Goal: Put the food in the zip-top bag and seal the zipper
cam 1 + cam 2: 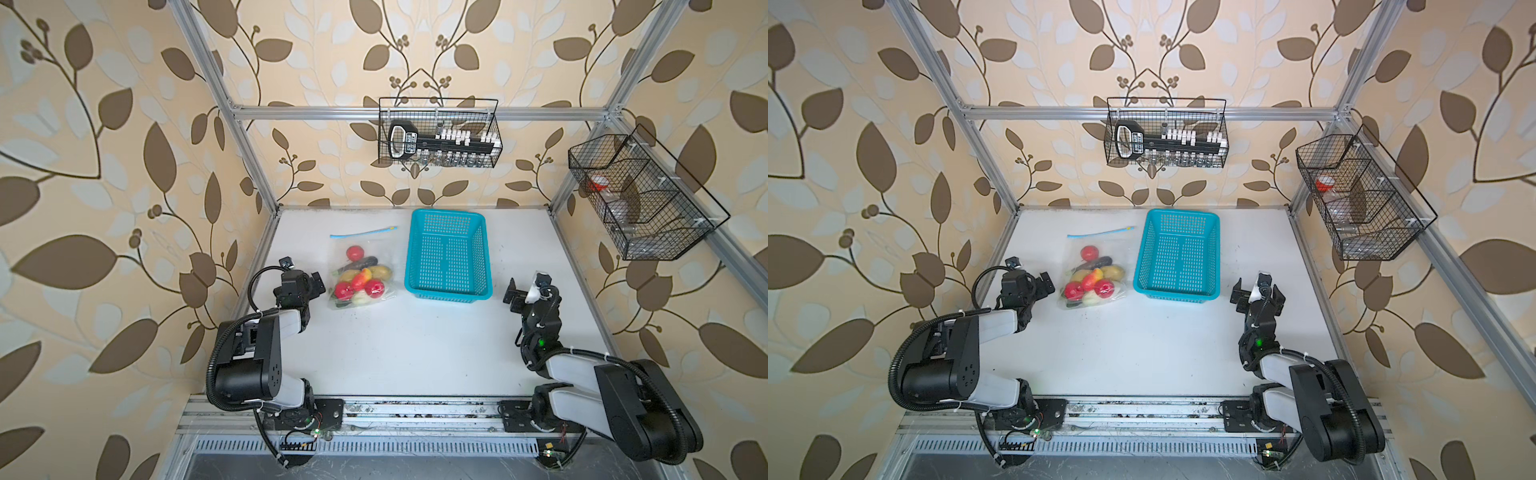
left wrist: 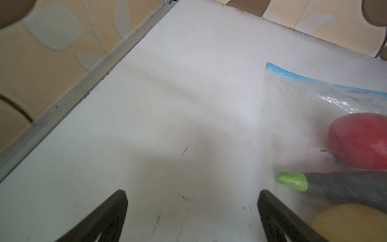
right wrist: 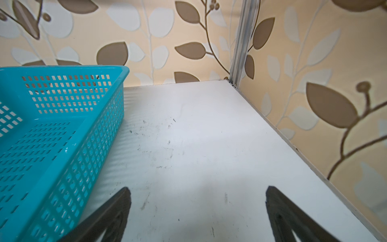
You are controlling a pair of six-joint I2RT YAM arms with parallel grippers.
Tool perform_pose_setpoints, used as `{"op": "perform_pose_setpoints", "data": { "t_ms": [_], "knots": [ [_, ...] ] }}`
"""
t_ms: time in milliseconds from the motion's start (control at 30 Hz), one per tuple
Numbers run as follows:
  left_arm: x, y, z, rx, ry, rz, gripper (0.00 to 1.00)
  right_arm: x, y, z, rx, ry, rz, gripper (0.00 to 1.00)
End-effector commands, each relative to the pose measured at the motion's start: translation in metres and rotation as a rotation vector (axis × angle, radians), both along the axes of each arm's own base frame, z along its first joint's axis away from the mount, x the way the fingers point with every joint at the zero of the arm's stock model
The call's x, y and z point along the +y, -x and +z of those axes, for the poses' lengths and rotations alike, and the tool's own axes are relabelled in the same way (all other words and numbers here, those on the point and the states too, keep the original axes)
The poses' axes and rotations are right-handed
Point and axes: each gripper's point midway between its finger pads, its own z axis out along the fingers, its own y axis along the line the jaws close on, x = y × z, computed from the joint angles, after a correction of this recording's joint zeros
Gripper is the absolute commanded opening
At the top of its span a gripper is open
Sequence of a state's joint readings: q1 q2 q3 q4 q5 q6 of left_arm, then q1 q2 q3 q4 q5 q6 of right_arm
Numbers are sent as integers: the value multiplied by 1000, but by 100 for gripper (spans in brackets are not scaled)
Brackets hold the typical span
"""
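Left arm (image 1: 286,320): bent at the elbow, folded in close. Left gripper (image 1: 302,279): low down, pointing toward the back, jaws wide apart, holding nothing. Left fingers (image 2: 113,211): far apart in the wrist view. Right arm (image 1: 569,368): bent too. Right gripper (image 1: 530,286): low down, pointing toward the back, jaws wide apart, empty. Right fingers (image 3: 280,209): far apart too.

A robot lab booth: two robot arms (image 1: 249,357) at a white table (image 1: 415,353), inside a metal frame (image 1: 316,112) with leaf wallpaper (image 1: 104,208) and wire baskets (image 1: 438,133).
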State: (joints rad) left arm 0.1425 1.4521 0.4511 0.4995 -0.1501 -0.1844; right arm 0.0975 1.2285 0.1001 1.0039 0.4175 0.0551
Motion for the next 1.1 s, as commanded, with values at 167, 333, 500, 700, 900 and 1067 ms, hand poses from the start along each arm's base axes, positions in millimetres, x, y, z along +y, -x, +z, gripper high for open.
{"op": "perform_pose_setpoints", "data": {
  "t_ms": [167,333,500,700,900,1067],
  "knots": [
    [-45,-15,12,-111,-125,-207,99,11,-10,6,-37,13,72,100],
    [-40,-14,11,-100,-143,-154,99,12,-18,-1,0,15,71,100],
    [-40,-14,9,-89,-141,-156,99,12,-19,-2,5,12,78,100],
    [-40,-15,8,-83,-140,-156,99,12,-21,-3,11,7,78,100],
    [-40,-14,10,-87,-140,-158,99,9,-22,-4,15,-13,86,100],
    [-40,-14,11,-92,-140,-157,99,8,-22,-3,12,-13,84,100]
  ]
}}
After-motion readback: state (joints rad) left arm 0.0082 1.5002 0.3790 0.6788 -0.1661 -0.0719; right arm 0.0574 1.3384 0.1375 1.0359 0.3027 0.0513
